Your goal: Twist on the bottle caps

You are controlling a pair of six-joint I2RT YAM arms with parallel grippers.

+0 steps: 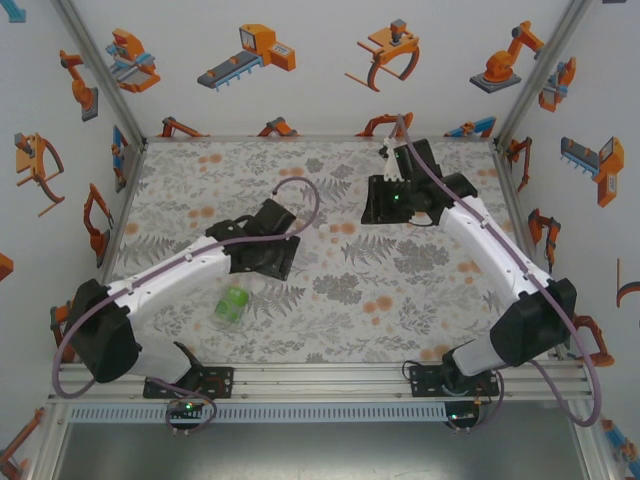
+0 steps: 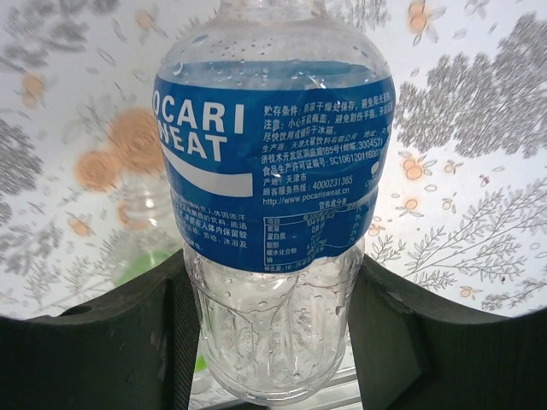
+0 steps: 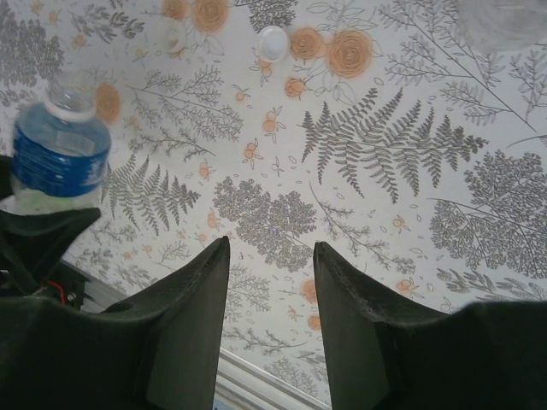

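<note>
Left wrist shows the left gripper [image 2: 273, 286] clamped on the blue-label bottle [image 2: 273, 171]. Outward, the right gripper [image 3: 270, 248] holds its jaws apart above the table [image 3: 385, 213] (fern-patterned), a white cap [image 3: 273, 43] lying farther off; the green-label bottle [image 1: 232, 305] lies beside the left arm [image 1: 170, 275].

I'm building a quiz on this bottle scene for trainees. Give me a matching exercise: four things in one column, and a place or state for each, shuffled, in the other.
Column one:
1. blue-label bottle
2. green-label bottle
3. white cap
4. right hand

Column two:
A. loose on the table, apart from both bottles
B. empty and open
C. gripped in the left hand
D. on the table beside the left arm

Pairs: 1-C, 2-D, 3-A, 4-B
</note>
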